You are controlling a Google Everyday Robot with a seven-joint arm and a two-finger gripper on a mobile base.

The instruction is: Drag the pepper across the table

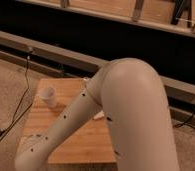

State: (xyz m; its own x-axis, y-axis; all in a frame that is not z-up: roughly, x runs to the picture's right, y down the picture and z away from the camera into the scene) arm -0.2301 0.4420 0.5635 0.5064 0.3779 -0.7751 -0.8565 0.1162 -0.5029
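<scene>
The table [86, 145] has a light wooden plank top and fills the lower left of the view. My large white arm [131, 115] bends over it. Its forearm [56, 127] runs down to the lower left, over the table's front left corner. The gripper is not in view; it lies past the forearm's end, near the bottom left edge of the view. The pepper is not visible; the arm covers much of the table top.
A white cup [47, 95] stands upright near the table's far left corner. A small pale piece [99, 116] shows beside the arm at mid-table. A small white object [86, 80] sits at the table's back edge. Black cables [22, 95] run along the floor at left. A low rail [56, 55] crosses behind the table.
</scene>
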